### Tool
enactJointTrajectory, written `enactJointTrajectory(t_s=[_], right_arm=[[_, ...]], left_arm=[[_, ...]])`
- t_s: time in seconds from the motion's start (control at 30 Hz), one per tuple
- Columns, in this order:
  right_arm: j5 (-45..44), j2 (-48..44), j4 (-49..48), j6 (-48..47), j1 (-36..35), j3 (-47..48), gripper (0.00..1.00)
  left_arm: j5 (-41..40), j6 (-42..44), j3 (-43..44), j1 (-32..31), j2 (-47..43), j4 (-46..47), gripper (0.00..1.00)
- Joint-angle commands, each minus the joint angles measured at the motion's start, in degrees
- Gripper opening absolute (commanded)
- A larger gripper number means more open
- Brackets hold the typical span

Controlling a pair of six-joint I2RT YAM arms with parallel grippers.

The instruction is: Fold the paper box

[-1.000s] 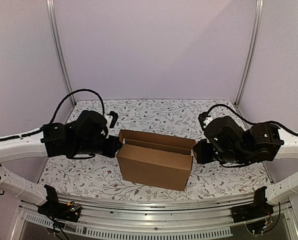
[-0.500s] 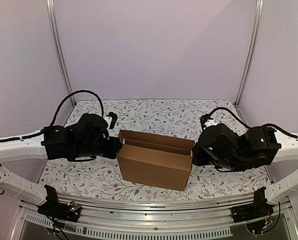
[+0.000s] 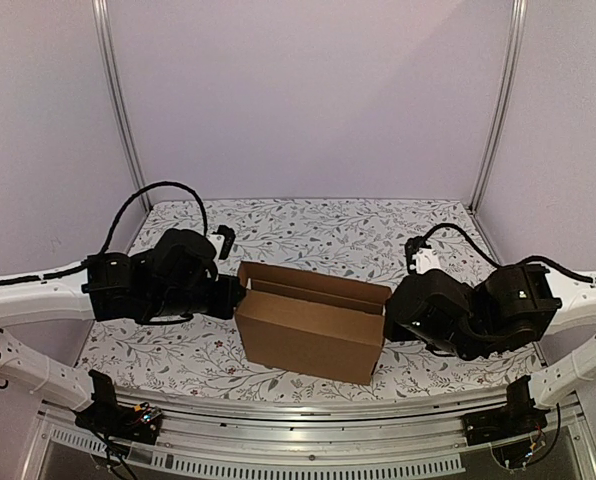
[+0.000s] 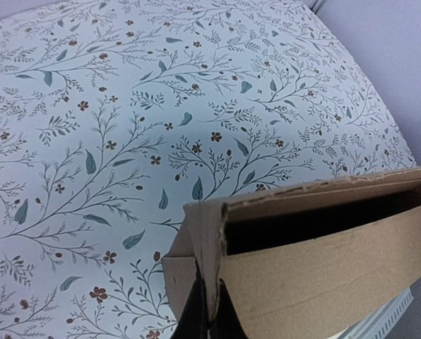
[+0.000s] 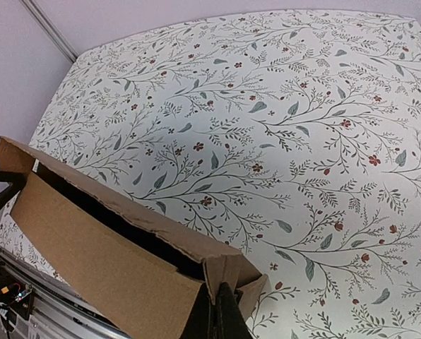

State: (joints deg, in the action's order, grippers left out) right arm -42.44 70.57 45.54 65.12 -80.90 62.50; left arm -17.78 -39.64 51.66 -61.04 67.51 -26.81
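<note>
Open-topped plain brown corrugated cardboard box (image 3: 313, 325), centred by the near edge of the floral-print table (image 3: 318, 222) — left gripper (image 4: 207, 314) pinched narrow on its left end wall, right gripper (image 5: 221, 311) on its right.

paper box (image 3: 311, 322) sits mid-frame on table (image 3: 308, 225); left gripper (image 3: 236, 293) at its left end, right gripper (image 3: 388, 308) at its right end.

Bare table (image 3: 318, 225) behind the paper box (image 3: 308, 335)

Rear overhead; opposing wrist close-ups, shared box (image 3: 311, 330)
</note>
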Motion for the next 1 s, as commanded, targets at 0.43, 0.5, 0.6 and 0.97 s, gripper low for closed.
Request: enactJointTrajectory(t_s=[0.43, 0.5, 0.6, 0.97], right_arm=[[-9.2, 5.9, 3.0, 8.8, -7.2, 0.6, 0.00], [-9.8, 6.2, 3.2, 9.3, -7.8, 0.5, 0.00], [-10.5, 7.0, 3.8, 10.1, -8.6, 0.5, 0.00], [-11.6, 11.2, 6.1, 13.9, -11.6, 0.5, 0.00]], left_arm=[[6.7, -3.3, -2.9, -3.3, 2.6, -4.3, 0.00], [6.6, -3.6, -3.0, -3.4, 2.7, -4.0, 0.00], [6.7, -4.1, -3.1, -3.5, 2.8, -3.2, 0.00], [7.5, -5.3, -4.9, -4.3, 3.4, -2.3, 0.00]])
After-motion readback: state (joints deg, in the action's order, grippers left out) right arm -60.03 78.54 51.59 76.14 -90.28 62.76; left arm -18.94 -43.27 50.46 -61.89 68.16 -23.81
